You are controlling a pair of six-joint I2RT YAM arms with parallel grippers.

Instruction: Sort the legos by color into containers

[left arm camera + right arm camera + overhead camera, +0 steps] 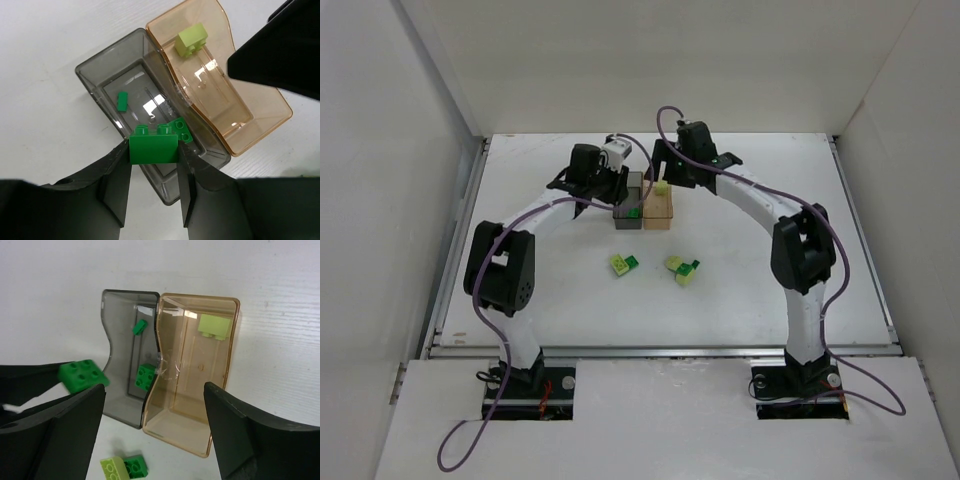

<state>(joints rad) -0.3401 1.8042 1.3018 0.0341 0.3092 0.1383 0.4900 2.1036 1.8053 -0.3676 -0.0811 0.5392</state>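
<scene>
My left gripper [153,150] is shut on a dark green lego [153,144], which hangs over the near end of the smoky grey container [100,75]. That box holds a dark green brick [181,131] and a smaller green piece [122,100]. Right beside it stands the tan container [260,120], with one pale yellow-green lego [214,326] at its far end. Above the tan box [190,405], my right gripper [154,387] is open and has nothing between its fingers. From above, both grippers [617,190] [665,180] meet over the two boxes [628,215] [660,215].
More legos lie on the table in front of the boxes: a pale and dark green pair [624,264] to the left and another small cluster [683,268] to the right. The left pair [124,469] also shows below the right wrist. White walls enclose the table.
</scene>
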